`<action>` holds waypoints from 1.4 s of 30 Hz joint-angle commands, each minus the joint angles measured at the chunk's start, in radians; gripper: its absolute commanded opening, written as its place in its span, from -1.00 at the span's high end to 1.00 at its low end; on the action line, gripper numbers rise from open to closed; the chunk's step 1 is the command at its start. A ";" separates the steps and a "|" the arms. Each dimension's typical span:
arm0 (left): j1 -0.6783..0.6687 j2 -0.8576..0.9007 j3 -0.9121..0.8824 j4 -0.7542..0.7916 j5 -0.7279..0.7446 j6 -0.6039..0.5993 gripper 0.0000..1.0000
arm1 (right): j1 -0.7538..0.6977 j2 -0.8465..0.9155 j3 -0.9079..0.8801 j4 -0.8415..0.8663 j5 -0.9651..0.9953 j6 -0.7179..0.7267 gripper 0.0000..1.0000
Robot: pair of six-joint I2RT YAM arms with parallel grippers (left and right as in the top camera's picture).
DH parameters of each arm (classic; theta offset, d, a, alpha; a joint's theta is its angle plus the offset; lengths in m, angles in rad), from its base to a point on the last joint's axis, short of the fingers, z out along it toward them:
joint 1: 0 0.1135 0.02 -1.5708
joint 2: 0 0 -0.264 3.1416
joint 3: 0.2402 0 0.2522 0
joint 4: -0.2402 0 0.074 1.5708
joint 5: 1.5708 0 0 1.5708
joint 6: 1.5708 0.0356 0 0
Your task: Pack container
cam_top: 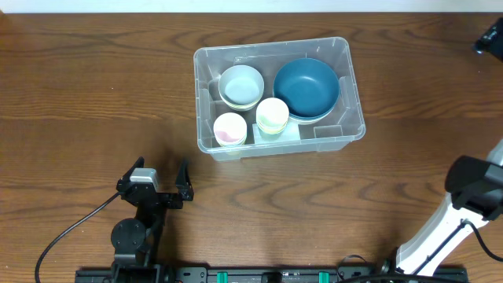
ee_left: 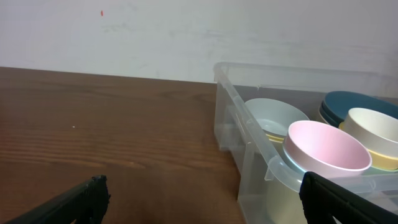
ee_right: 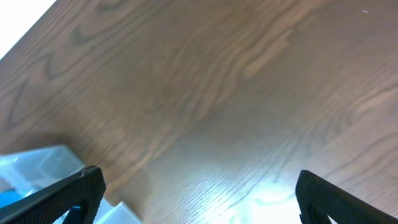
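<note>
The clear plastic container (cam_top: 201,102) stands at the table's middle. It holds a dark blue bowl (cam_top: 306,86), a light blue bowl (cam_top: 240,83), a pale yellow cup (cam_top: 273,112) and a pink cup (cam_top: 229,127). My left gripper (cam_top: 159,176) is open and empty above the table, in front of the container's near left corner. In the left wrist view the container (ee_left: 249,149), pink cup (ee_left: 326,148) and light blue bowl (ee_left: 273,117) show beyond the open fingers (ee_left: 202,199). My right gripper (ee_right: 199,199) is open and empty above bare table, with the container's corner (ee_right: 37,163) at the lower left.
The right arm (cam_top: 471,185) rises at the table's right front, and a black part of it (cam_top: 489,38) shows at the far right edge. A cable (cam_top: 71,232) runs from the left gripper. A white wall (ee_left: 186,31) stands behind the table.
</note>
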 commanded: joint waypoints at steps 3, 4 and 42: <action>-0.002 -0.005 -0.013 -0.040 0.007 0.017 -0.96 | 0.184 -0.053 0.005 -0.003 -0.001 0.013 -0.99; -0.002 -0.005 -0.013 -0.040 0.007 0.017 -0.96 | 0.224 -0.072 0.005 -0.003 -0.001 0.013 -0.98; -0.002 -0.005 -0.013 -0.040 0.007 0.018 -0.96 | 0.477 -1.652 -2.045 1.549 0.050 -0.280 -0.98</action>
